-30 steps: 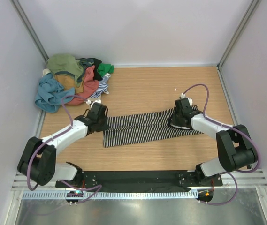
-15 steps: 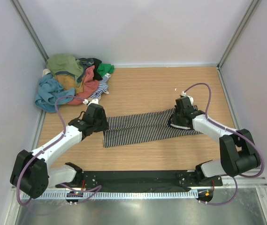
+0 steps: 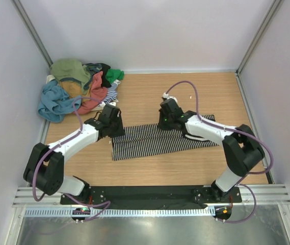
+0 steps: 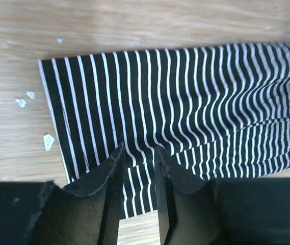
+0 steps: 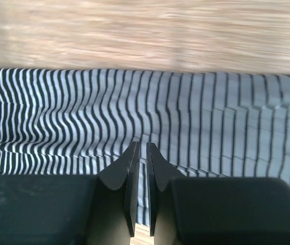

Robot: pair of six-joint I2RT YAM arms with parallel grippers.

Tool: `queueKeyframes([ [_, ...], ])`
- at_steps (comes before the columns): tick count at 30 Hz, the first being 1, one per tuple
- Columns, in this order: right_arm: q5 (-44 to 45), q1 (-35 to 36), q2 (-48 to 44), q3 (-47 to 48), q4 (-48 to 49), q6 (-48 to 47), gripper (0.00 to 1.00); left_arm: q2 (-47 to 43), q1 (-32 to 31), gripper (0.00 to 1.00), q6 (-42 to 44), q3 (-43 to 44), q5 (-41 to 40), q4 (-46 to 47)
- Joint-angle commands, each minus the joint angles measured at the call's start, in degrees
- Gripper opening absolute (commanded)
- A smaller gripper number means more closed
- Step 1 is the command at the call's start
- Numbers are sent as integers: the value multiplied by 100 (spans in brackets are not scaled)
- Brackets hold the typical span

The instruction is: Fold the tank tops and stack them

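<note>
A black-and-white striped tank top (image 3: 155, 140) lies flat across the middle of the wooden table, folded into a long band. My left gripper (image 3: 115, 124) hovers over the band's far left corner. In the left wrist view its jaws (image 4: 138, 149) stand a little apart above the stripes (image 4: 185, 102), with nothing between them. My right gripper (image 3: 166, 118) is at the band's far edge near its middle. Its jaws (image 5: 141, 145) show a thin gap over the cloth (image 5: 134, 102), holding nothing. The other tank tops (image 3: 81, 89) are heaped in the back left corner.
White walls close in the table on the left, back and right. A black rail (image 3: 145, 196) carrying the arm bases runs along the near edge. Small white flecks (image 4: 48, 141) lie on the wood beside the band's left end.
My right gripper has let go of the band's right end and moved left to its middle. My left gripper opened slightly and shifted to the far left corner.
</note>
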Motion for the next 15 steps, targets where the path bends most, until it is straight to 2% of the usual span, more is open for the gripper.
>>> queueKeyframes([
  [1,-58,298,529,550,76,161,16,215,-29,30,65,77,283,233],
  [4,-110,422,847,788,172,204,16,206,-47,29,-6,-195,529,408],
  [8,-242,475,1234,806,305,301,14,13,-99,23,-85,-583,652,541],
  [15,-102,756,989,183,506,468,14,-479,-108,20,-138,-1233,582,541],
])
